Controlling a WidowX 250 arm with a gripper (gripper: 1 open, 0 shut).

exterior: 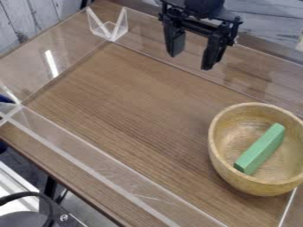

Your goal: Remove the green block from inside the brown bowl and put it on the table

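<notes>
Gripper with two black, blocky fingers [194, 49], just one of it, hangs over the far part of the brown wood-grain tabletop with dark streaks [130, 97]; its fingers are spread wide, with a gap between them and nothing pinched.

One round, light tan wooden bowl with a thick rim [218, 146] sits on the tabletop near the right edge of the view. One bright green, smooth rectangular block [260, 149] is inside it (the only green thing in sight), well apart from the fingers.

The block's long axis runs on a slant across the bowl: one end points up and to the right in the view, toward the far right part of the rim, and the other points down and to the left, toward the near side. That lower end shows a paler green face.

One clear plastic piece with angled sides [108, 24] stands at the far left part of the tabletop.
</notes>
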